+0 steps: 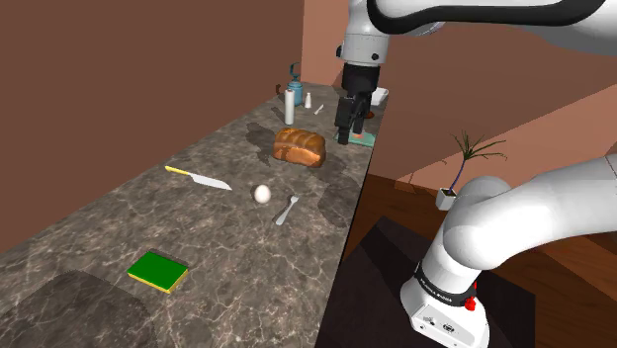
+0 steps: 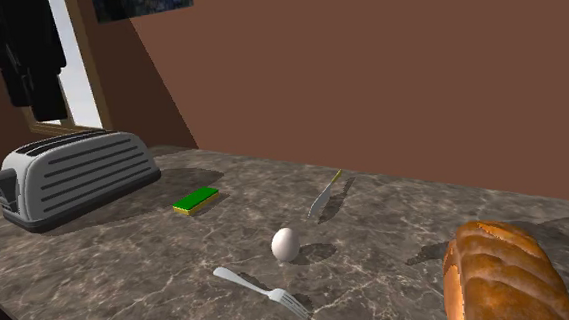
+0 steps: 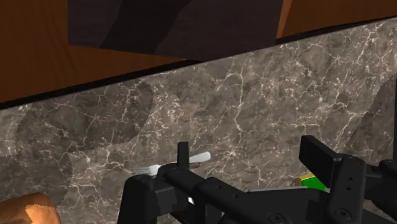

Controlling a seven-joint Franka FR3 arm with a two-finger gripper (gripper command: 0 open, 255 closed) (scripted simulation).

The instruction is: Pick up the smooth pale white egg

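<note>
You've got a desk [image 1: 119, 227] of dark grey-brown marble, threaded with pale veins. The egg [image 1: 262, 194] is plain pale white. The loaf [image 1: 300, 146] glows golden brown, darker along its crust. The sponge [image 1: 158, 270] is bright green over a yellow edge. The knife [image 1: 201, 179] pairs a yellow handle with a silvery blade. The fork [image 1: 287, 209] is light grey, the toaster [image 2: 73, 175] grey with dark slots, and the pincer [image 1: 344, 136] all black.

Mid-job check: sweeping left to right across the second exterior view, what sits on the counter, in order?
toaster → green sponge → egg → knife → bread loaf
</note>
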